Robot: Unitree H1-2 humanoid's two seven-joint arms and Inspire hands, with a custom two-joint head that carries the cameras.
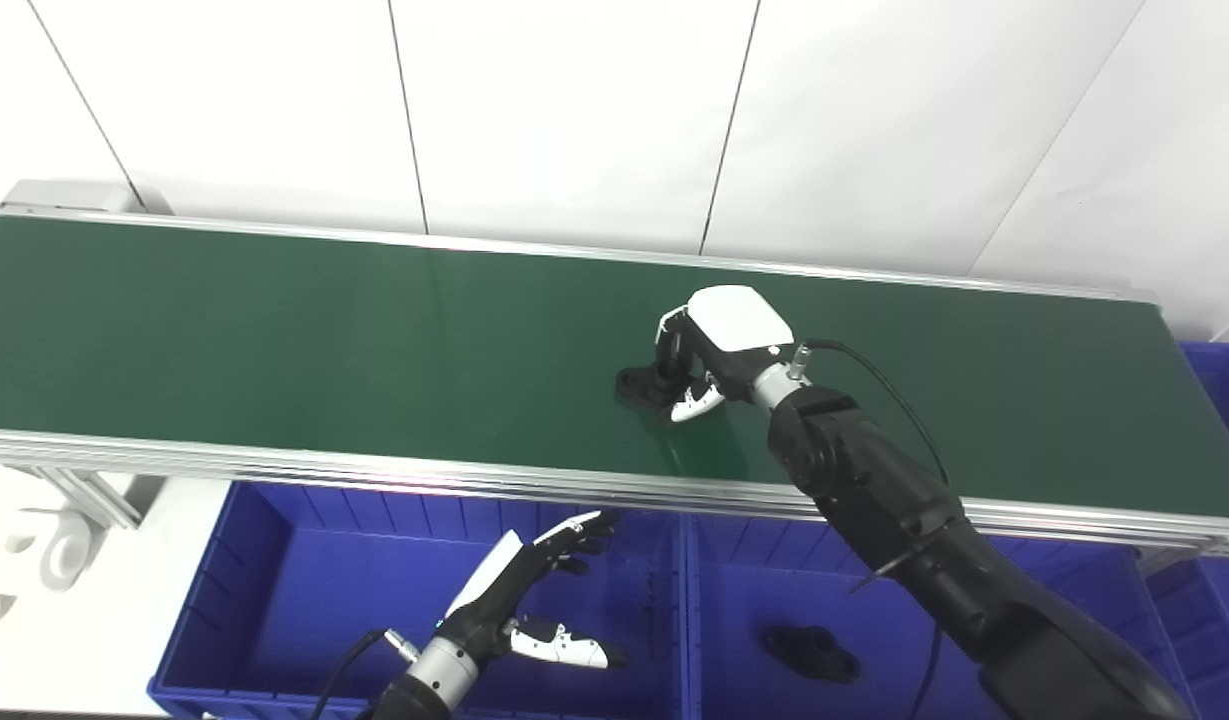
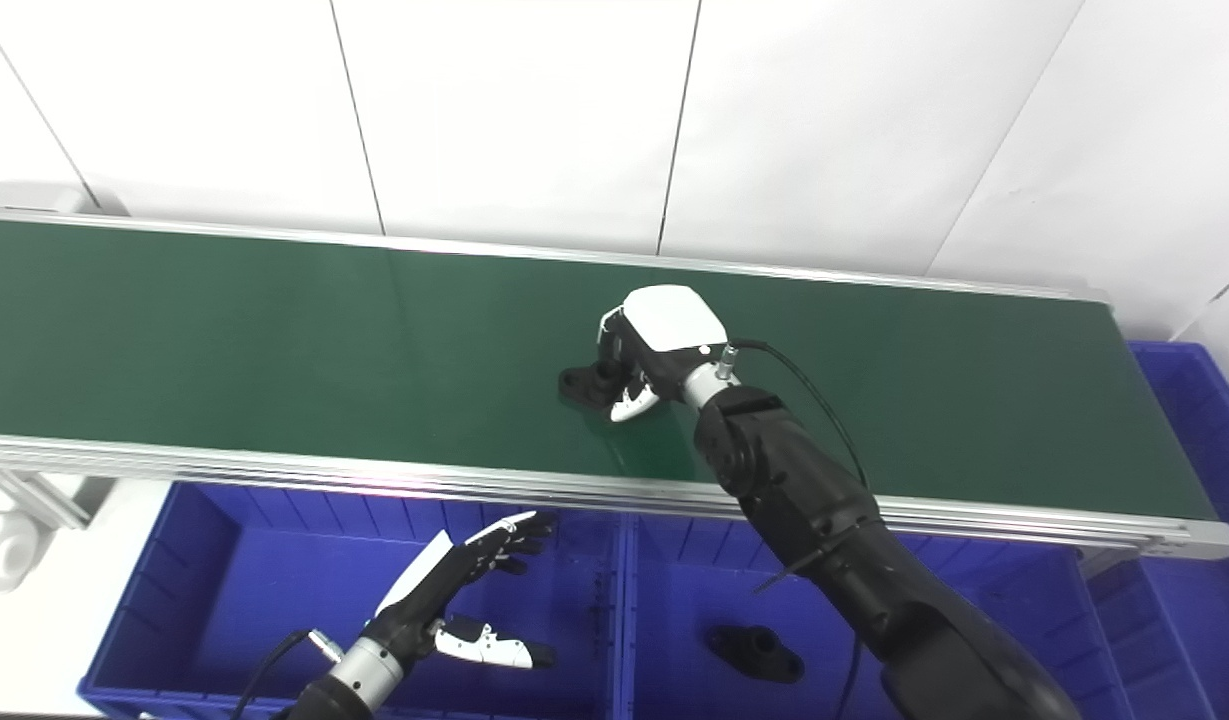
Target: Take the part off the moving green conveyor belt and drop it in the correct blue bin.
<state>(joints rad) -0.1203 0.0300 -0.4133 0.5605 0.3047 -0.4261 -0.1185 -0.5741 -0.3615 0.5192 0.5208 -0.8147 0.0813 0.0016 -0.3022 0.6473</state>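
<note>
A small black part lies on the green conveyor belt, near its middle. My right hand reaches down over the part from the right, its fingers curled around the part's upright stem and its thumb tip on the belt beside it. The part's base still rests on the belt. My left hand hovers low over the left blue bin, open, fingers spread, holding nothing. The same part and right hand show in the right eye view.
Two blue bins sit below the belt's near rail; the right bin holds one black part. Another blue bin stands at the belt's right end. A white object lies at lower left. White wall panels rise behind the belt.
</note>
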